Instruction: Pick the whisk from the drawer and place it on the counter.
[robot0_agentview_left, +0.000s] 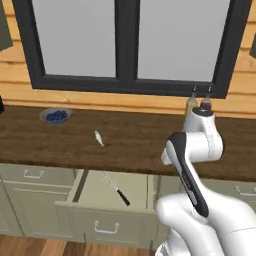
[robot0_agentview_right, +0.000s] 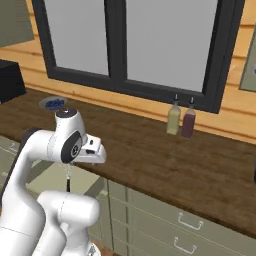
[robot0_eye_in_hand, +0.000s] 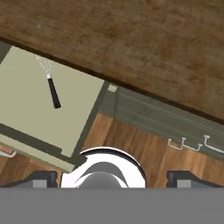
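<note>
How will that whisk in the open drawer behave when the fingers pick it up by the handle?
The whisk lies flat on the floor of the drawer. Its slim black handle looks rigid, so it should lift without drooping. The thin wire head suggests it is light, though the wires may flex if squeezed. The handle looks round and narrow, so it could roll or slip sideways when the fingers close.

Counter (robot0_agentview_left: 140, 145) bears blue-filled bowl (robot0_agentview_left: 55, 116), pale object (robot0_agentview_left: 99, 138), two bottles (robot0_agentview_right: 181, 119).
</note>
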